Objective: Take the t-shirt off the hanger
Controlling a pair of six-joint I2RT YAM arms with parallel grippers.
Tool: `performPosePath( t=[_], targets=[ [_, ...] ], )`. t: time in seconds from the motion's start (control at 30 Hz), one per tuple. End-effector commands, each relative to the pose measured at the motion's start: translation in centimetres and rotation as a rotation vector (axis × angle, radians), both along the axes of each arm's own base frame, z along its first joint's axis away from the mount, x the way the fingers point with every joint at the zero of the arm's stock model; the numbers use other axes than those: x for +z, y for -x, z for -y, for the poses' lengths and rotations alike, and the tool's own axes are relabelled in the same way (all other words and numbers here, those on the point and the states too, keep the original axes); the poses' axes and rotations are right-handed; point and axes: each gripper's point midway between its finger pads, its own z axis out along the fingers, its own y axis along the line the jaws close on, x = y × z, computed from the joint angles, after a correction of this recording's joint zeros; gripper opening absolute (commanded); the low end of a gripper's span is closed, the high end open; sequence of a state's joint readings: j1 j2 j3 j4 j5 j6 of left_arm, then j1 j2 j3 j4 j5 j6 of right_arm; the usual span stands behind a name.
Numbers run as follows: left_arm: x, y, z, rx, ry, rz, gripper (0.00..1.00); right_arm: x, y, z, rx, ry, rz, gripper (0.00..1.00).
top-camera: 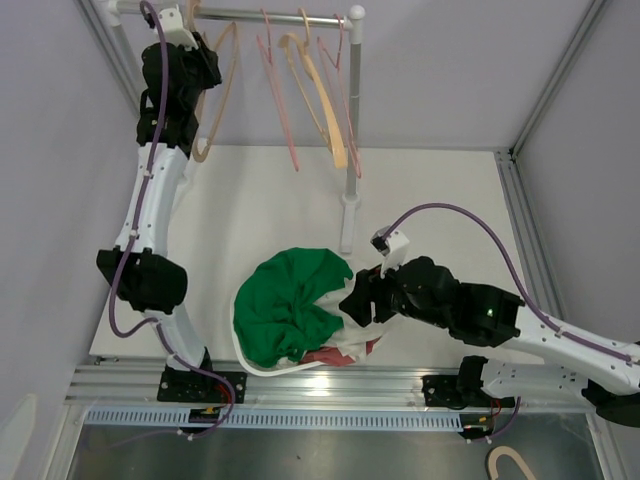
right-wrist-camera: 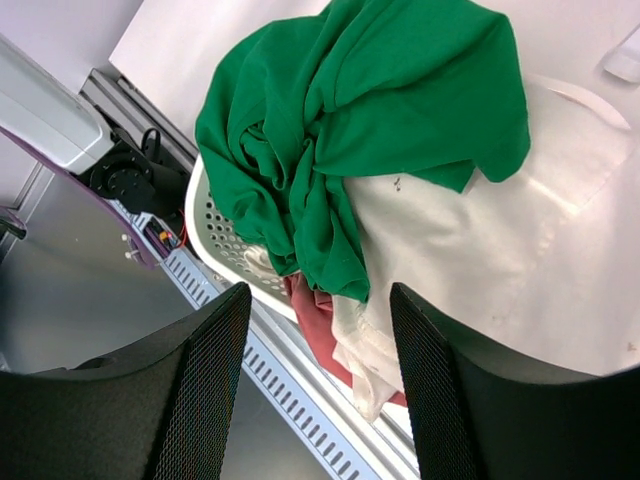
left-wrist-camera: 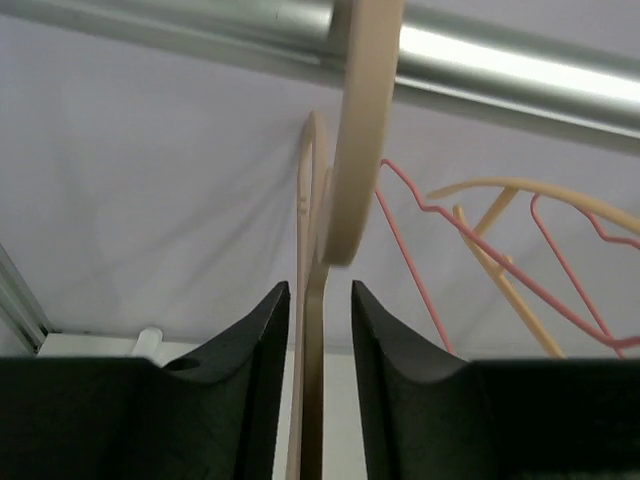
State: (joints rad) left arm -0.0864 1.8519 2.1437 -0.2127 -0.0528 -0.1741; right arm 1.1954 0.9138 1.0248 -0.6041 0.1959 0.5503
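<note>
Pale lavender-grey walls (top-camera: 450, 70) enclose a white tabletop (top-camera: 440, 200) on three sides, with aluminium frame posts (top-camera: 555, 85) in the corners. A slotted aluminium rail (top-camera: 330, 385) runs along the near table edge. Lighting is even and diffuse.

A plain green t-shirt (right-wrist-camera: 380, 110) lies over a white garment (right-wrist-camera: 480, 260) and a red one (right-wrist-camera: 318, 325) in a white perforated basket (right-wrist-camera: 222, 245). Above it hang beige hangers (top-camera: 325, 105) and pink wire hangers (top-camera: 280, 100) on a silver rail (left-wrist-camera: 500, 60).

Bright, even light; soft shadows
</note>
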Motion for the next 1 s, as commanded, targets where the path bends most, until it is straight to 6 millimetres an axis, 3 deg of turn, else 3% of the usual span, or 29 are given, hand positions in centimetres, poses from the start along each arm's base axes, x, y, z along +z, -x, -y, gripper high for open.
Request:
performPosePath(
  t=[0.0,0.03,0.07,0.13,0.17,0.23,0.27,0.3,0.37,0.43,0.47,0.5,0.6,0.63,0.7,0.73,0.77,0.83,0.9,0.97],
  targets=[
    [4.8,5.1,-0.1,-0.023,0.051,0.080,0.36,1.1,-0.1,-1.3,0.025,-0.065,0.022,0.63],
    [3.8,5.5,0.0,-0.019,0.051,0.051,0.39,1.3,-0.2,-1.3,0.034,-0.060,0.040,0.63],
    [5.4,7.6,-0.2,-0.015,0.050,0.081,0.44,1.6,-0.4,-1.5,0.034,-0.058,0.051,0.63],
    [4.7,9.2,-1.4,0.059,0.049,0.061,0.56,2.2,-0.9,-1.5,0.034,-0.054,0.082,0.66],
    [5.2,11.4,-1.8,0.073,0.053,0.073,0.61,3.1,-1.2,-1.5,0.041,-0.061,0.118,0.69],
    [4.3,13.3,-2.3,0.089,0.055,0.049,0.73,4.5,-2.0,-1.3,0.034,-0.073,0.161,0.74],
    [5.0,15.6,-2.5,0.088,0.056,0.068,0.77,5.2,-2.5,-1.1,0.032,-0.077,0.194,0.82],
    [4.4,16.6,-2.7,0.093,0.058,0.051,0.98,6.6,-3.3,-0.7,0.009,-0.095,0.217,0.85],
    [3.6,18.8,-2.6,0.081,0.076,0.023,0.99,8.0,-3.7,-0.6,0.021,-0.118,0.246,0.89],
    [4.2,22.5,-2.3,0.043,0.094,0.048,0.99,9.3,-4.6,0.0,0.002,-0.137,0.267,0.91],
    [3.3,23.4,-1.6,-0.002,0.091,0.032,0.99,9.6,-4.7,0.1,0.008,-0.137,0.273,0.94],
    [4.3,25.9,-1.5,-0.022,0.094,0.069,0.99,9.8,-4.9,0.3,0.006,-0.138,0.279,0.95],
    [2.7,28.9,-0.2,-0.107,0.094,0.030,1.00,10.0,-5.4,1.0,-0.012,-0.130,0.282,0.99],
    [2.2,30.8,-0.1,-0.129,0.091,0.034,0.99,9.8,-5.6,1.2,-0.019,-0.124,0.279,0.99],
    [-0.6,32.1,0.8,-0.183,0.088,-0.019,1.00,9.6,-5.9,1.9,-0.040,-0.114,0.277,1.00],
    [-0.2,34.2,0.9,-0.199,0.089,0.019,0.99,9.2,-6.0,2.1,-0.046,-0.104,0.271,0.99],
    [-2.5,34.2,1.0,-0.206,0.086,-0.023,1.00,8.9,-6.4,2.4,-0.062,-0.094,0.268,0.99],
    [-3.1,36.7,0.9,-0.214,0.083,0.005,0.99,8.7,-6.5,3.0,-0.075,-0.089,0.270,1.00],
    [-5.4,37.2,0.8,-0.213,0.069,-0.026,0.99,8.9,-6.7,3.6,-0.090,-0.091,0.281,1.00],
    [-6.3,38.4,0.5,-0.208,0.060,-0.017,0.99,9.0,-7.0,4.2,-0.107,-0.091,0.291,0.99]
  ],
)
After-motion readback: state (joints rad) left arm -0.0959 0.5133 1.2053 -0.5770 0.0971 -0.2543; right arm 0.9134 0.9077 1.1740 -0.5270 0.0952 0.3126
